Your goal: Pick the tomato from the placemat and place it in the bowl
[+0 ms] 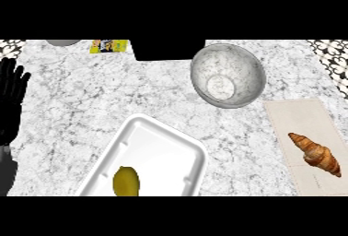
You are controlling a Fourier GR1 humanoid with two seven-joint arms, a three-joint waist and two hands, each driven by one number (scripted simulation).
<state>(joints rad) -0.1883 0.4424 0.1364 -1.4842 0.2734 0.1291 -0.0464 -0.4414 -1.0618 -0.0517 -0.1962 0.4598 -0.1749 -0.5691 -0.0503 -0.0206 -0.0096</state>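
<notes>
Marble counter (pixel 81 110): my left hand (pixel 12 99) rests open, holding nothing; right hand unseen. Far to its right, the placemat (pixel 309 115) bears a croissant (pixel 316 153), no tomato visible, so I risk bowling (pixel 228 76) the wrong item.

— Item one: we log a white tray (pixel 178 138) lying at a slant on the marble counter (pixel 81 115), its lower part cut off by the view's edge.

— Contents?

— We record one yellow lemon (pixel 126 180) in the tray's near end.

— Item two?

— A yellow packet (pixel 108 46) with dark print, at the counter's far edge. We also note a grey rounded object (pixel 65 42) left of it, mostly cropped; we cannot identify it.

— Anything else?

— A black rectangular panel (pixel 168 50) at the far edge, right of the packet.
</notes>
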